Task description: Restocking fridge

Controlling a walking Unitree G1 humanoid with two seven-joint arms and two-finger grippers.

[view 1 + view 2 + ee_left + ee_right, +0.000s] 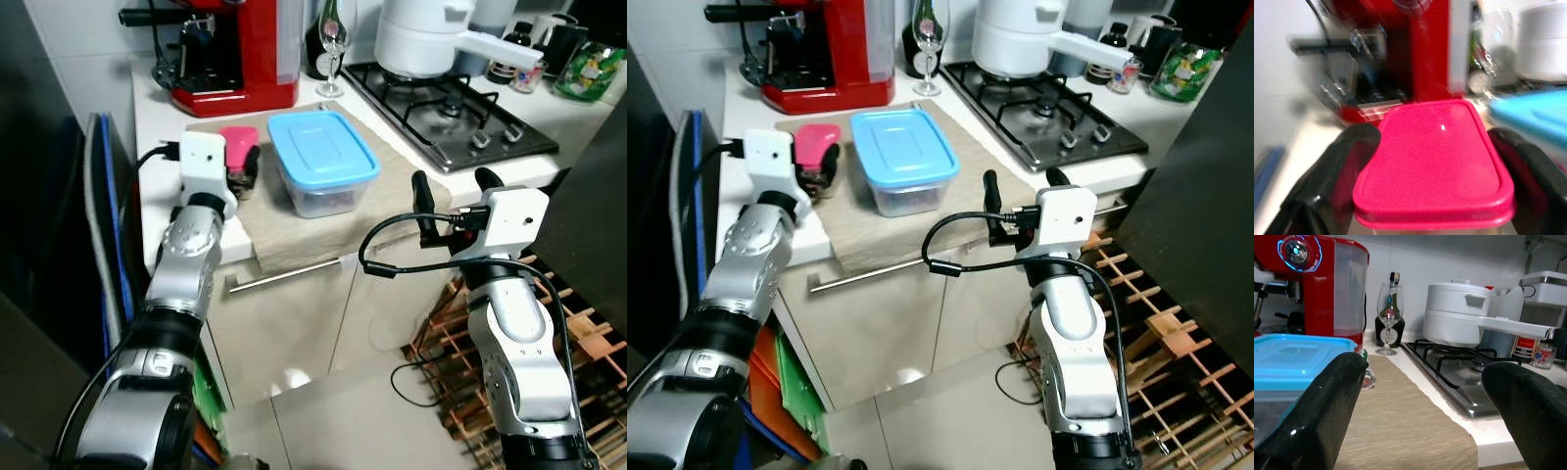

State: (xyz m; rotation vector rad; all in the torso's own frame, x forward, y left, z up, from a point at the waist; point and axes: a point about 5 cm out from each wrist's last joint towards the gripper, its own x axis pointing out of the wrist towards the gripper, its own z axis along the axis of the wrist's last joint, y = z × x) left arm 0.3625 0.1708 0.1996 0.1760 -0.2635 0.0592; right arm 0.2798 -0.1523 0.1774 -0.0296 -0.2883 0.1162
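Note:
A pink-lidded container (238, 144) is held up beside a larger blue-lidded container (321, 157) that stands on a beige mat (392, 186) on the counter. My left gripper (242, 176) is closed on the pink container. In the left wrist view one black finger (1334, 176) lies along each side of the pink lid (1435, 156). My right gripper (454, 180) is open at the counter's front edge, right of the blue container (1293, 360), with nothing between its fingers (1327, 406).
Behind the containers are a red coffee machine (235, 49) and a wine glass (333, 49). A gas hob (441, 113) with a white pot (421, 34) is at the right. A wooden rack (578, 343) stands on the floor beside a dark panel (598, 196).

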